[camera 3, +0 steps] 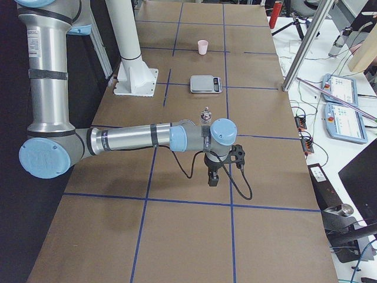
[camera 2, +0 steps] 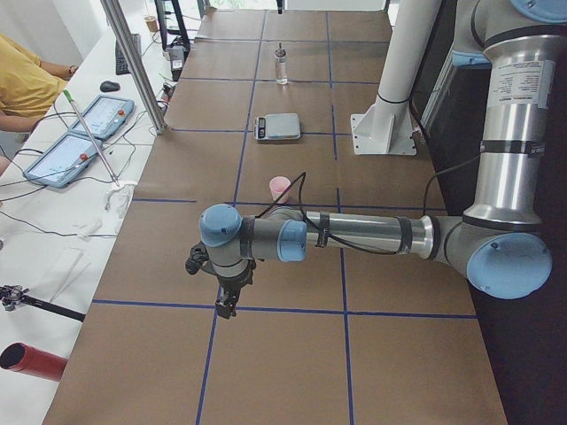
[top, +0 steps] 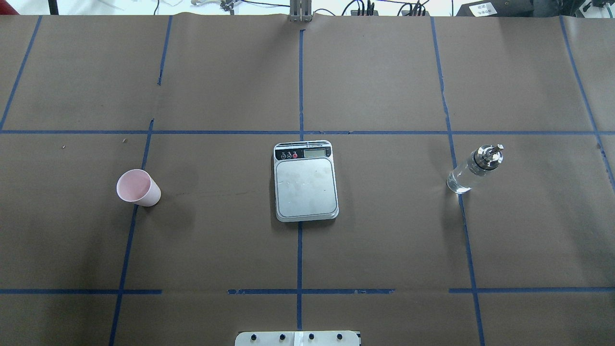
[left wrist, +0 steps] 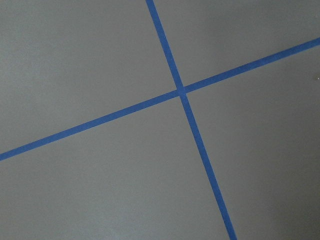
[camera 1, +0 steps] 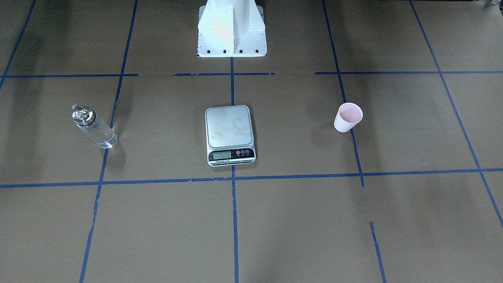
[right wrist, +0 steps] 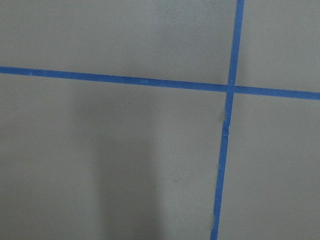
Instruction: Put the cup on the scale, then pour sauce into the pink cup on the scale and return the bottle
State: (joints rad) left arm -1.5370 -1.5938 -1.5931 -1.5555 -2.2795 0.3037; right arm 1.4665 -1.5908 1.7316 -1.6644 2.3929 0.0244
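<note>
The pale pink cup [top: 138, 188] stands upright on the brown table, on my left side; it also shows in the front view [camera 1: 347, 118]. The scale [top: 305, 186] lies at the table's middle with a bare silver platform [camera 1: 230, 127]. The clear bottle [top: 473, 169] with colourless sauce and a silver spout stands on my right side [camera 1: 94, 126]. My left gripper [camera 2: 226, 305] hangs over the table's left end, well apart from the cup [camera 2: 280, 188]. My right gripper [camera 3: 213, 180] hangs over the right end, well apart from the bottle [camera 3: 207, 114]. I cannot tell whether either is open.
The white robot base [camera 1: 232, 31] stands behind the scale. Blue tape lines [top: 300, 132] divide the brown paper. Both wrist views show only tape crossings [left wrist: 181, 91] [right wrist: 231, 88]. A person in yellow [camera 2: 22, 80] and tablets [camera 2: 84, 133] are beside the table.
</note>
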